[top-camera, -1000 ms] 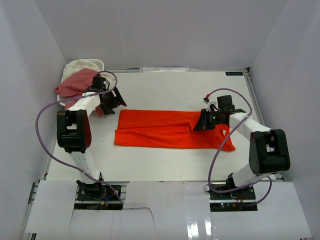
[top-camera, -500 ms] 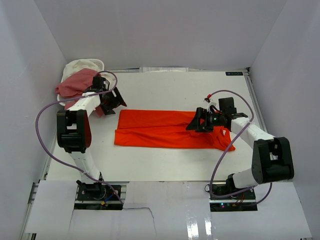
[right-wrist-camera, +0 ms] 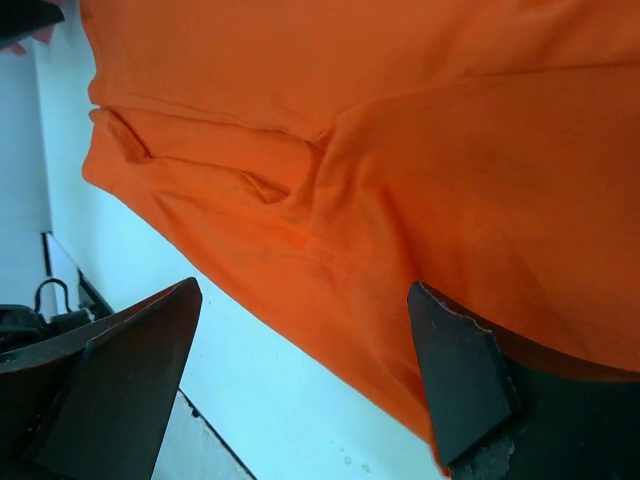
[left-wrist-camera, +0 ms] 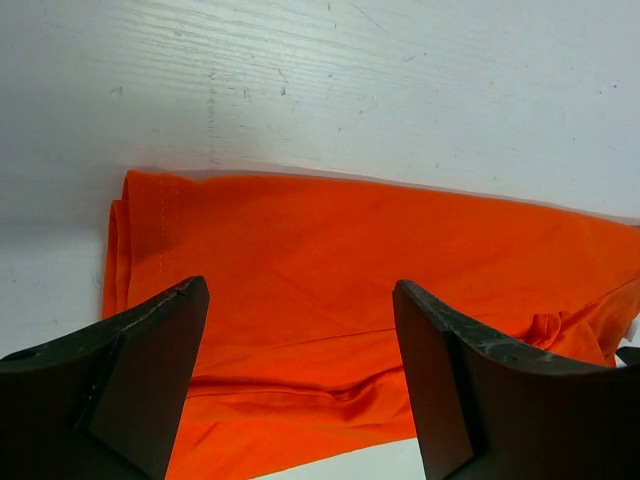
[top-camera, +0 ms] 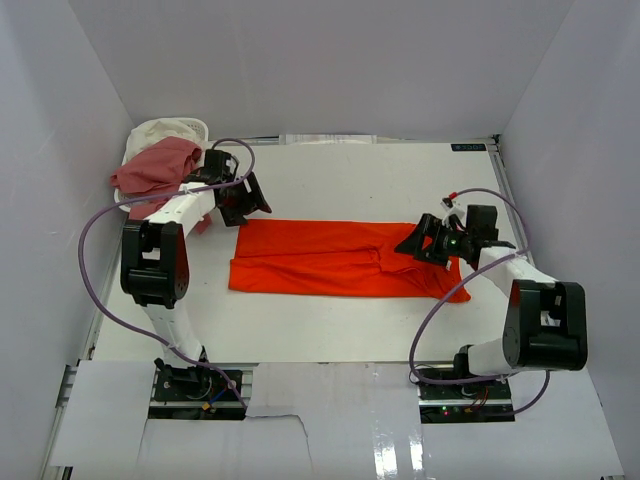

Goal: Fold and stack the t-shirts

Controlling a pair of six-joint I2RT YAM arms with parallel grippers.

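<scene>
You have the orange-red t-shirt point(top-camera: 340, 258) lying flat as 1 long folded band across the middle of the table point(top-camera: 350, 175). The left jaws stand wide apart, holding nothing, over the band's far left corner. The right jaws also stand wide apart and empty, low over the band's right end. The dusty pink t-shirt point(top-camera: 150, 168) lies bunched at the table's far left corner, touching the cream-white t-shirt point(top-camera: 160, 130) just behind it.
</scene>
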